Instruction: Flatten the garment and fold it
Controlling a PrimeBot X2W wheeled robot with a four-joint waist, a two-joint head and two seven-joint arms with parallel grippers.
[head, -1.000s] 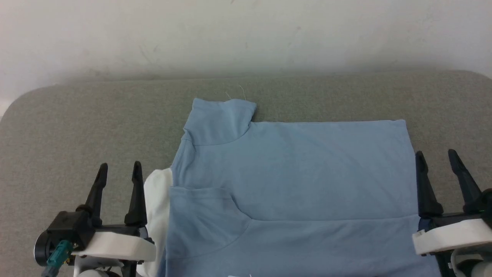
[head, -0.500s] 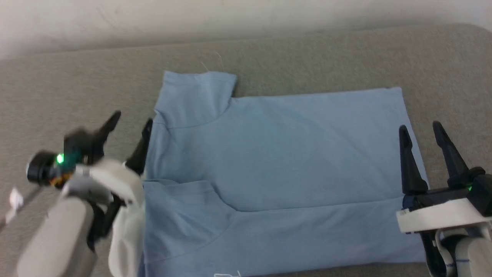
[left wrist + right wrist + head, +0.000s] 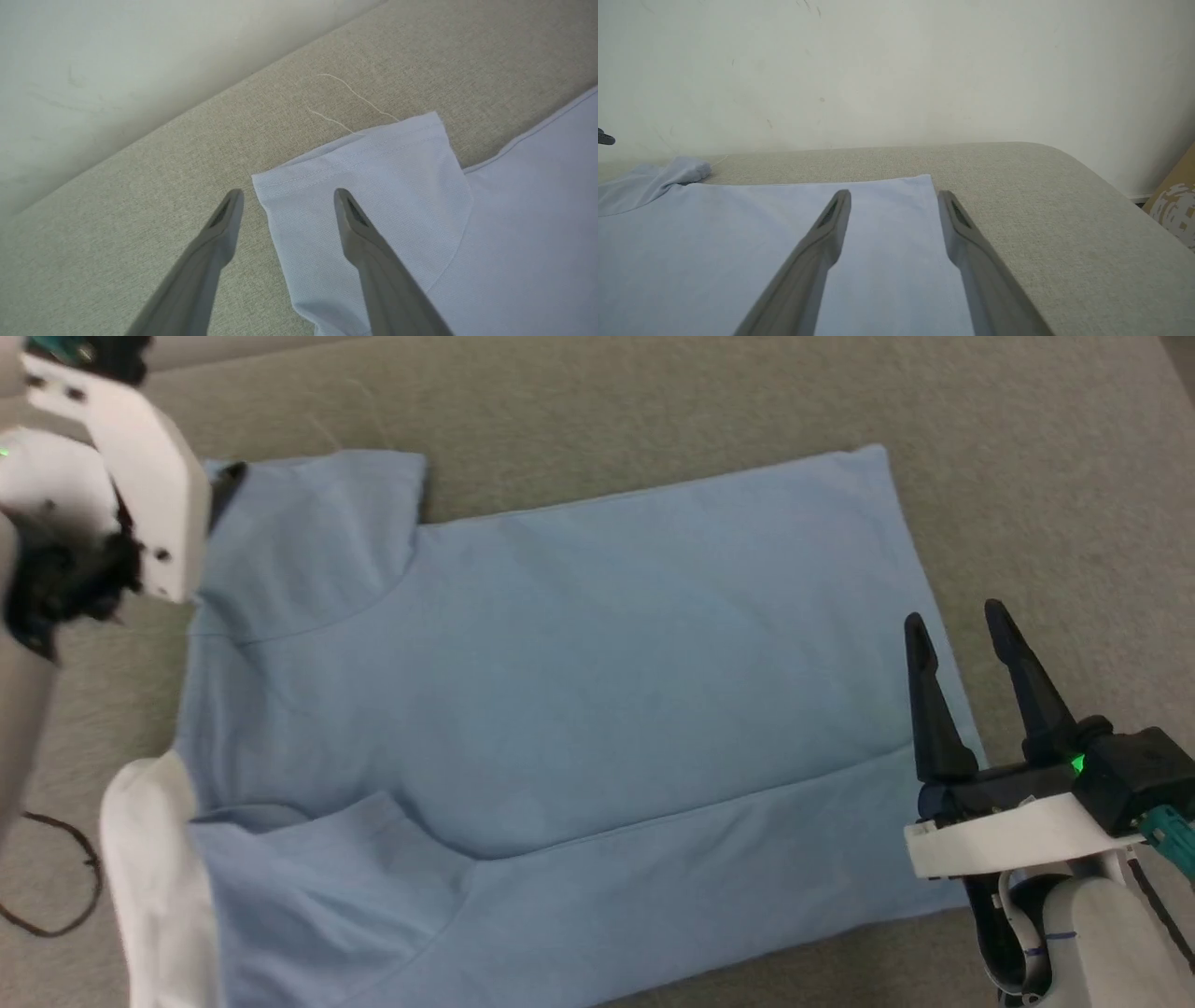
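The garment (image 3: 579, 653), a light blue shirt, lies spread flat on the grey-beige padded surface (image 3: 1027, 476), its white collar (image 3: 149, 868) at the near left. A near strip of it is folded over the body. My left gripper (image 3: 288, 193) hangs open over the far sleeve (image 3: 373, 186), one finger on each side of the sleeve's hem corner; its white wrist housing (image 3: 121, 495) sits at the head view's upper left. My right gripper (image 3: 954, 621) is open at the garment's right hem edge, with nothing between its fingers.
A pale wall (image 3: 896, 70) backs the surface. The surface's rounded right edge (image 3: 1111, 196) drops off toward a cardboard box (image 3: 1174, 210). A loose white thread (image 3: 355, 95) lies beyond the sleeve. A dark cable (image 3: 56, 905) loops at the near left.
The head camera has tilted down and turned. My left arm has swung from beside the collar up to the far sleeve. Both grippers stay open; the right one stays by the hem.
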